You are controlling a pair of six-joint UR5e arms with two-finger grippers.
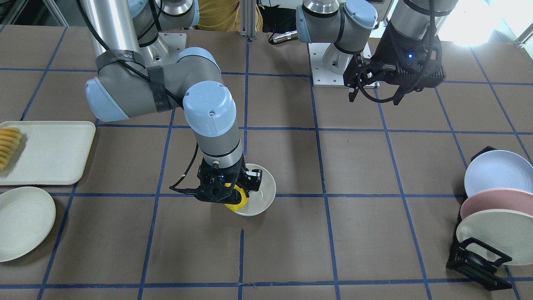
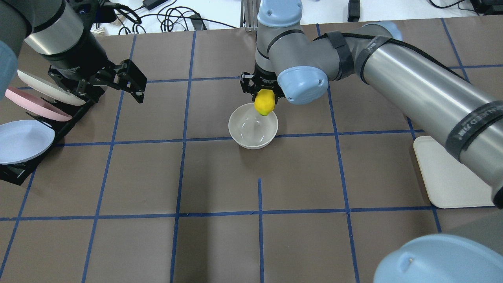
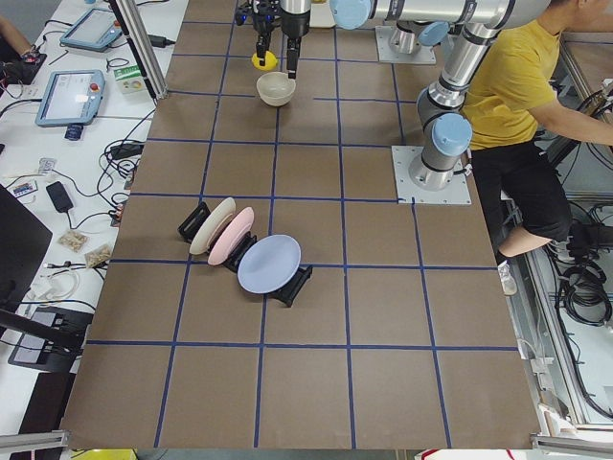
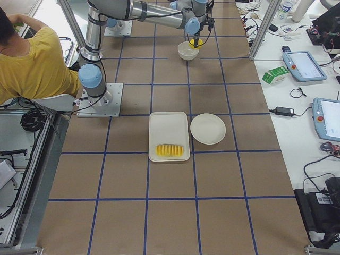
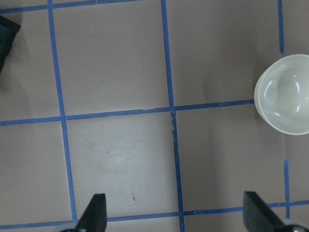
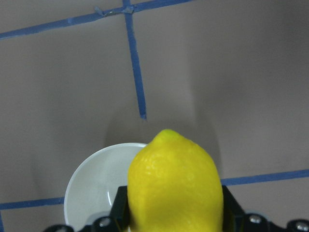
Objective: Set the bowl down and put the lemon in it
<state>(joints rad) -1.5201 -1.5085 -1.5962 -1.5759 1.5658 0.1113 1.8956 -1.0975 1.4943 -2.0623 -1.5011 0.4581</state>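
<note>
My right gripper is clenched on the lemon, one finger on each of its sides, with its pointed end aimed downward. In my right wrist camera the lemon fills the lower middle of the picture, and the bowl shows below and beside it.

The bowl stands upright around the middle of the table, with nothing inside it. I hold the lemon over the part of the bowl's rim that faces the far edge of the table and a little toward the right end. It hangs above the rim and does not lie in the bowl. From the camera across the table, the lemon overlaps the near rim of the bowl under my right gripper.

My left gripper is released and holds nothing. It hangs over the table toward the left end, well apart from the bowl, with its jaws spread wide.

At the left end, a black rack holds three plates on edge: blue, pink and white. Toward the right end lies a pale tray with a ridged bread roll on it, and a flat plate lies just beside the tray.
</note>
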